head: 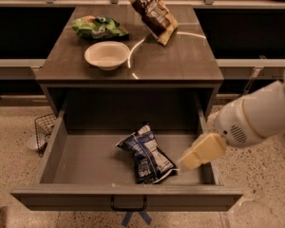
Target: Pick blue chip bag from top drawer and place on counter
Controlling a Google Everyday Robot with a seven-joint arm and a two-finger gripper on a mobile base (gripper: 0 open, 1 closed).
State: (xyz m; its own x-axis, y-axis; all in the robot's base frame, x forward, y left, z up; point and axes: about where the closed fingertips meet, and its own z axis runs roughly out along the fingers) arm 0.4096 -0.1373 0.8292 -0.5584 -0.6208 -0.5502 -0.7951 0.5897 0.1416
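The blue chip bag (pixel 145 153) lies crumpled on the floor of the open top drawer (pixel 85 196), right of its centre. My gripper (pixel 186 163), cream-coloured at the end of a white arm, reaches in from the right over the drawer's right side. It hangs just right of the bag, close to its lower right corner. I cannot tell whether it touches the bag. The counter (pixel 180 56) is the dark tabletop above the drawer.
On the counter lie a green bag (pixel 99 26), a white bowl (pixel 107 55) and a brown-and-tan bag (pixel 149 11) leaning at the back. A wire basket (pixel 43 127) stands on the speckled floor left of the drawer. Dark shelves flank the counter.
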